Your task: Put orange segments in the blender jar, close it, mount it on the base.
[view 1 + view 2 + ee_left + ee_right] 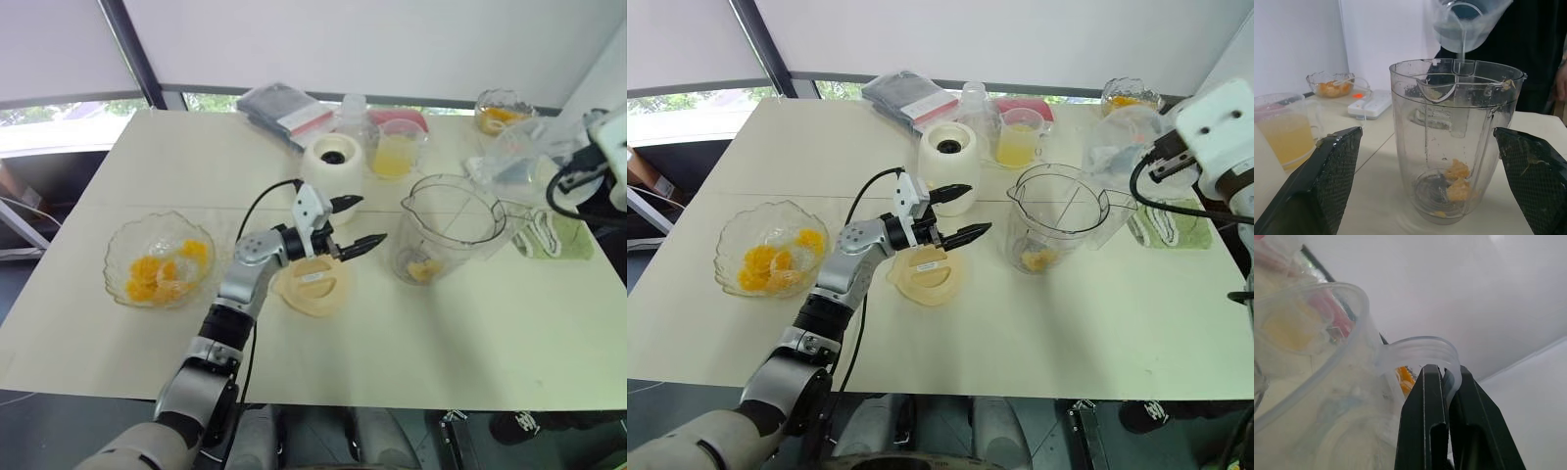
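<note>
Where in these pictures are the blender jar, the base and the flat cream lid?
blender jar (453, 227), left eye view, clear front wall.
base (338, 166), left eye view, cream side.
lid (924, 279), right eye view, top face.

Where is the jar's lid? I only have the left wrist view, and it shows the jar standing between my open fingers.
Observer: The lid lies flat on the table, right under the left gripper.
Operator: And the base?
Observer: The base stands upright on the far side of that gripper, with nothing on its socket.
Operator: What holds the container pouring in from above?
Observer: The right gripper, shut on the rim of the clear container.
</note>
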You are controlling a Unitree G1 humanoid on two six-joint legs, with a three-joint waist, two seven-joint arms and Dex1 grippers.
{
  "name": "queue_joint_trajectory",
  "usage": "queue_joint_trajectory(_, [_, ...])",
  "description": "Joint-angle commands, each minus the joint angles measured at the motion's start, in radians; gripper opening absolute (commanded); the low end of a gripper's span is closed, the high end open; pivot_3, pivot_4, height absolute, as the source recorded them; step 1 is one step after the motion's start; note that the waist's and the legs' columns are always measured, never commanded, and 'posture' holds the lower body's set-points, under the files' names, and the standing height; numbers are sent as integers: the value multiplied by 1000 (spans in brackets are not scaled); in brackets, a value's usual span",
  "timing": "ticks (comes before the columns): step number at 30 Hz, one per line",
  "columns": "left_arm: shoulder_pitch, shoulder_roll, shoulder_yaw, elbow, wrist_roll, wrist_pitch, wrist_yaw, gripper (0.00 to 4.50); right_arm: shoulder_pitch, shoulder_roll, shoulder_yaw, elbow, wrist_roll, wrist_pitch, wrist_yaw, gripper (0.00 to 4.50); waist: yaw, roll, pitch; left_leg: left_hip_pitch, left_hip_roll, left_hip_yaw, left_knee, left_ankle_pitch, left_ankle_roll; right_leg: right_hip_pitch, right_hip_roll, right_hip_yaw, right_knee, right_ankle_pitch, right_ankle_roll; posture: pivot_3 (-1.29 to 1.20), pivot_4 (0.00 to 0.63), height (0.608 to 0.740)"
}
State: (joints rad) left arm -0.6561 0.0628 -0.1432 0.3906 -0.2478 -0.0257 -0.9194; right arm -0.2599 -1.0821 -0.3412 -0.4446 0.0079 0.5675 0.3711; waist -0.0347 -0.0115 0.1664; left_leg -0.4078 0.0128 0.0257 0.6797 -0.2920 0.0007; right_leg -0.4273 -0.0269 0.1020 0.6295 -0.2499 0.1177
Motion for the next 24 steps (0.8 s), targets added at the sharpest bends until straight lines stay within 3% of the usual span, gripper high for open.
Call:
queue_joint_trajectory(1, [-5,-1,7,-25,-12,-4,2,4500,-7,-6,-31,-29,-42,-42,7,43,0,0,0,0,0,0,0,0,0,0,0,0,0,0,0,0,150,740])
queue_joint_trajectory(9, [-6,-1,1,-24,-8,-4,5,4500,0,130,-137,-32,-12,65,-11,43,14,0,0,0,-1,0,1,0,0,0,0,0,1,0,1,0,150,740])
queue_joint_trajectory(16, [-13,5,-3,-14,-3,-5,0,4500,-78,277,-277,-93,88,335,-46,43,21,1,0,0,0,0,2,0,0,0,0,0,2,1,0,0,150,740])
queue_joint_trajectory(24, [-23,11,-4,-6,-2,4,-6,4500,-322,501,-534,-126,205,637,-190,43,20,2,-1,0,0,0,2,0,0,0,0,0,2,1,0,0,150,740])
